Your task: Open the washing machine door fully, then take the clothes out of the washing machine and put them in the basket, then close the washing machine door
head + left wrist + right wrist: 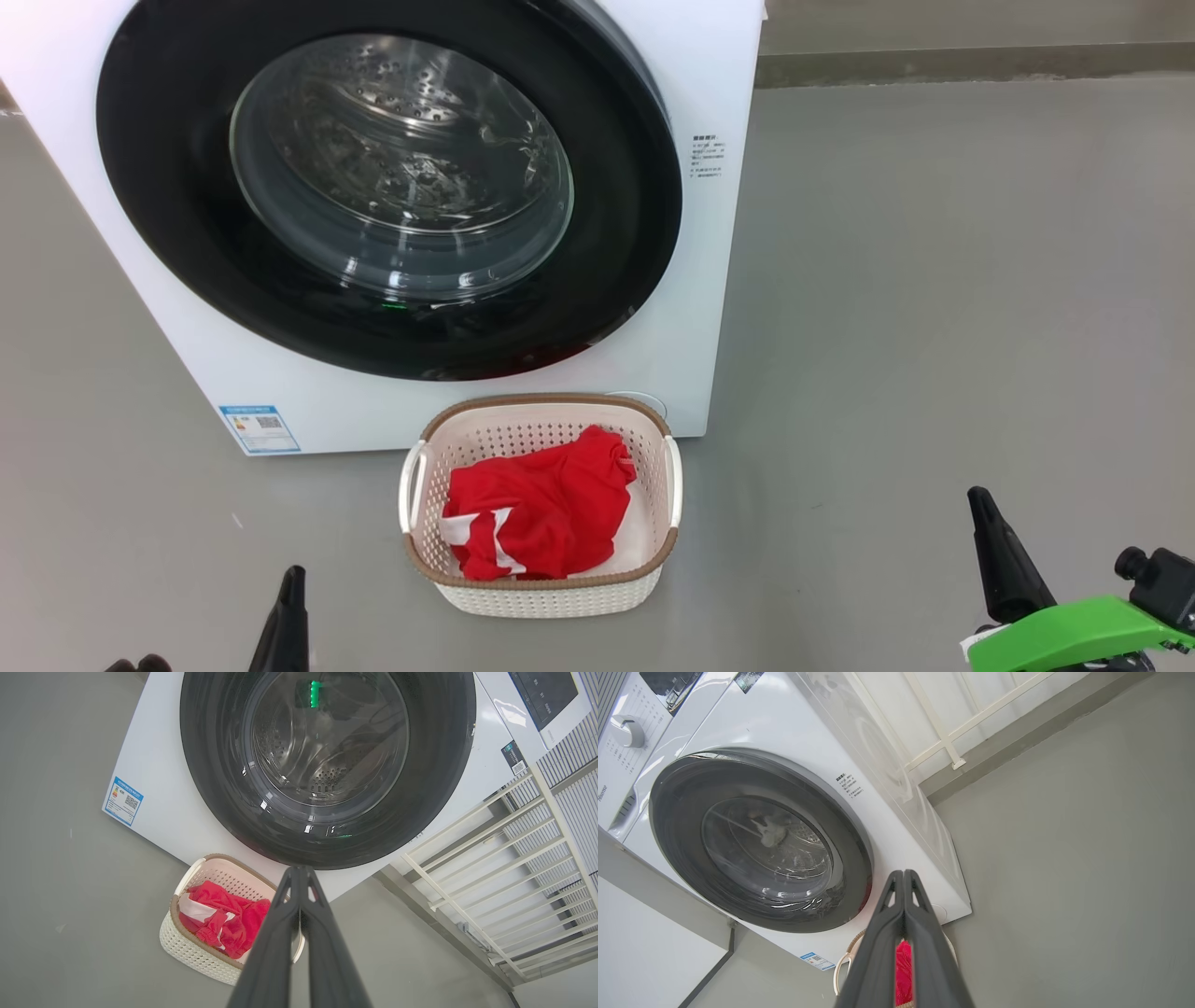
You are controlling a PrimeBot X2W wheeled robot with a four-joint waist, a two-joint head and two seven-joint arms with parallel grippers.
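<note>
Left claw (299, 871) pinched together, empty, low left. Right claw (903, 873) same, empty, low right. Ahead between them, on floor (934, 327): basket (551, 597), clothes (541, 504) heaped inside. Just behind basket: washing machine (719, 280), washing machine door (616, 187) closed flush.

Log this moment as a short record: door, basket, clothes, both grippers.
door: round black-rimmed glass washing machine door, shut on the white boxy washing machine
basket: cream perforated plastic basket with brown rim, on grey floor before the machine
clothes: red soft fabric clothes with white stripes, lying in the basket
left gripper: shut, empty
right gripper: shut, empty
</note>
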